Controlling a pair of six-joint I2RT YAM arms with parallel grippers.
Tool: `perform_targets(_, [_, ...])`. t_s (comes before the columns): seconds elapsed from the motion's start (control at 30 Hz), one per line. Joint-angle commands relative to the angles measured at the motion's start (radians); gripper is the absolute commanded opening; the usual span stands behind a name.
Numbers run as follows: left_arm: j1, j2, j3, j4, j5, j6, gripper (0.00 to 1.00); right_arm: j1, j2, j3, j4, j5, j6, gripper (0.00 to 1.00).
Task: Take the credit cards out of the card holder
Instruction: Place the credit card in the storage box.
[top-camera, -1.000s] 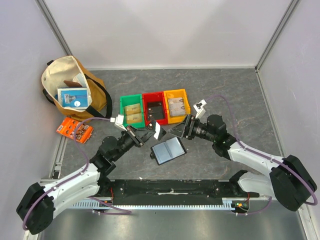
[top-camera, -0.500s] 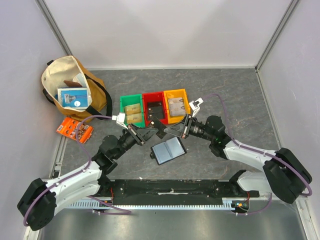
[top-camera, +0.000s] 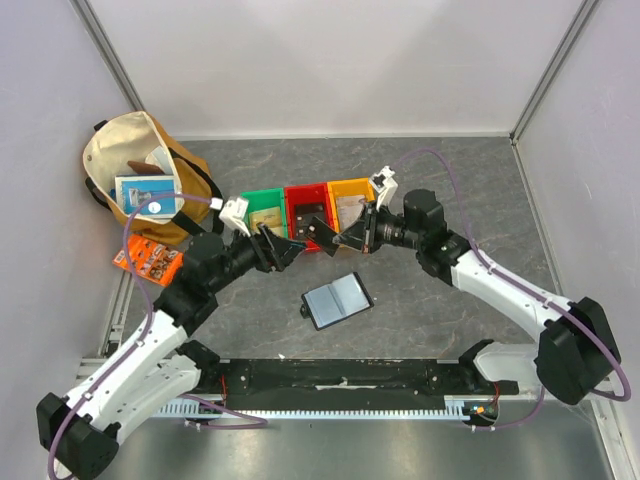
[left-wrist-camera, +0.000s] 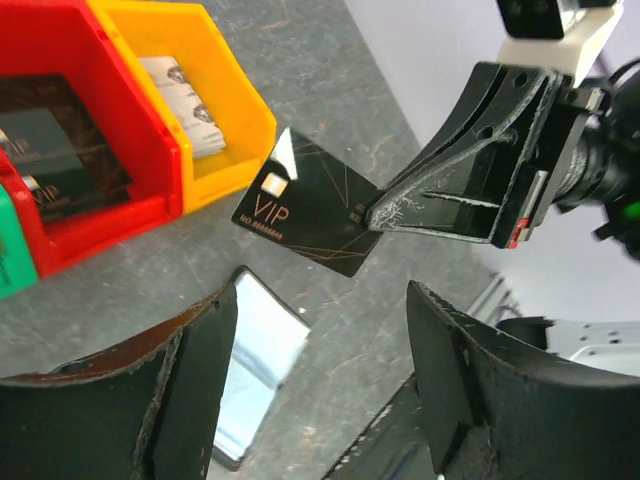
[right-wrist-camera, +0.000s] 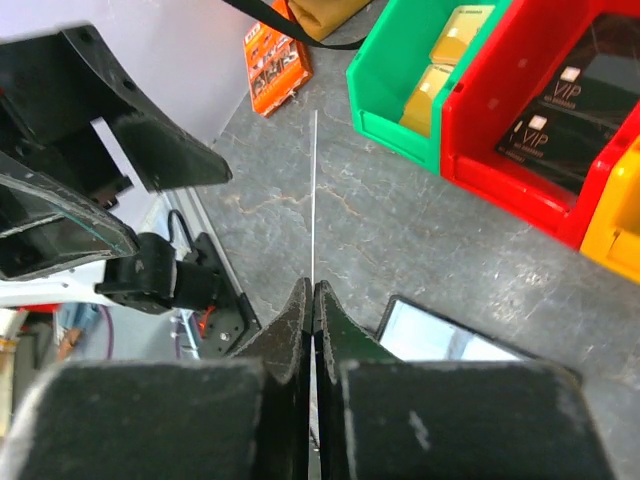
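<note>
card holder (top-camera: 337, 299) lies open flat on the counter (top-camera: 470, 190), shiny panels up. It's nearer the bases than both pincers, roughly between the two arms and apart from both. Can't tell whether more cards sit in its pockets.

left pincer (top-camera: 287, 248): released, jaws wide, nothing between them. It hangs above the counter, pointing at the right one.

right pincer (top-camera: 343, 238): clenched on one short end of a black VIP card (left-wrist-camera: 310, 215), clear of the counter. Its own wrist view shows the card edge-on, a thin line running straight out from the fingertips. So the long axis carries on along the pincer's axis, and the free end points toward the left arm.

Past them is a row of bins: green bin (top-camera: 262, 194), red bin (top-camera: 306, 190), yellow bin (top-camera: 350, 183). The red one already holds black VIP cards, so my guess is this card goes there.

Key relation: in the top view the card's free end looks to overlap the red bin's near edge, with the right pincer beside it, over the near part of the yellow bin. The right arm holds the card and is the closer one. I'd expect the left pincer to close on the card's free end, then the right one to let go. The risk later is the leading edge catching the bin's near wall if the card goes in too low.
</note>
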Motion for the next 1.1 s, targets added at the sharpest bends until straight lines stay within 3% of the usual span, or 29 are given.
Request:
perform_targets(0.0, [0.032, 0.106, 0.178, -0.278, 0.145, 0.320, 0.75, -0.001, 0.060, 0.164, -0.266, -0.099, -0.264, 0.00])
perform_targets(0.27, [0.106, 0.307, 0.340, -0.321, 0.502, 0.543, 0.77, -0.001, 0.068, 0.234, -0.390, -0.254, -0.433, 0.00])
perform_targets(0.47, [0.106, 0.357, 0.385, -0.338, 0.604, 0.663, 0.76, 0.001, 0.041, 0.218, -0.390, -0.322, -0.482, 0.00])
perform_targets(0.6, [0.104, 0.378, 0.386, -0.335, 0.722, 0.697, 0.68, 0.001, 0.033, 0.215, -0.389, -0.339, -0.495, 0.00])
perform_targets(0.77, [0.103, 0.409, 0.380, -0.332, 0.763, 0.709, 0.61, -0.001, 0.030, 0.217, -0.380, -0.362, -0.499, 0.00])
perform_targets(0.83, [0.103, 0.413, 0.380, -0.329, 0.765, 0.709, 0.48, -0.001, 0.030, 0.215, -0.380, -0.363, -0.501, 0.00])
perform_targets(0.93, [0.106, 0.407, 0.383, -0.318, 0.754, 0.704, 0.07, -0.001, 0.031, 0.206, -0.378, -0.354, -0.505, 0.00])
perform_targets(1.0, [0.106, 0.400, 0.383, -0.316, 0.725, 0.701, 0.02, -0.001, 0.025, 0.195, -0.375, -0.325, -0.499, 0.03])
perform_targets(1.07, [0.106, 0.397, 0.386, -0.318, 0.688, 0.701, 0.02, -0.002, 0.008, 0.177, -0.377, -0.281, -0.492, 0.20])
